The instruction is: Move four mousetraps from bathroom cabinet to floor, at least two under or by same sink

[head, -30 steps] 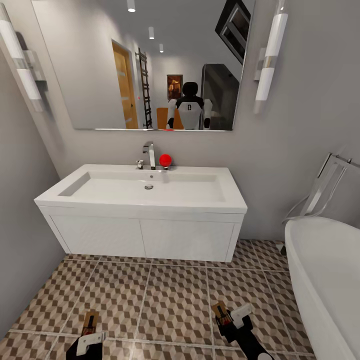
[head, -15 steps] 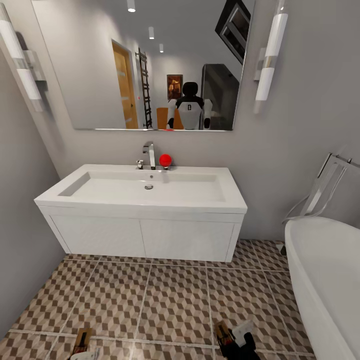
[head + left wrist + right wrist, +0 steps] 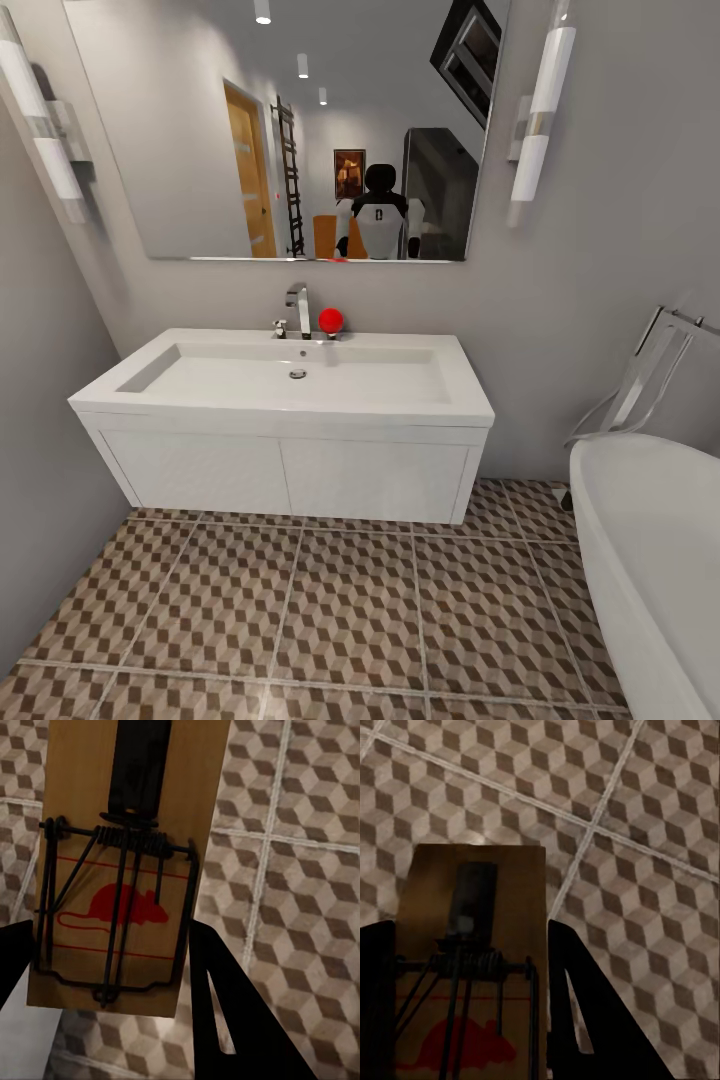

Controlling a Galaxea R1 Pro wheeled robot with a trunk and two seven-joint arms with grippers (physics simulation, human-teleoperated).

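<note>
Left mousetrap (image 3: pixel 120 862): you had this wooden board, red mouse print and wire spring up, sitting between the dark fingers of the left gripper (image 3: pixel 112 975), above the bathroom floor (image 3: pixel 300 870).
Right mousetrap (image 3: pixel 472 960): you carried a second board the same way in the right gripper (image 3: pixel 465 1012), over the cube-pattern tiles and a grout crossing.
Step in hand, as I judge it: setting both traps down by the bathroom sink (image 3: pixel 285 385). You would have done well to lower each one flat to the tile close beside the white basin unit before letting go.
Left gripper: narrowed on its trap, fingers flanking the board's long edges.
Right gripper: likewise closed narrow on its trap.
Surroundings: the bathtub (image 3: pixel 650 560) stood to the sink's right.
</note>
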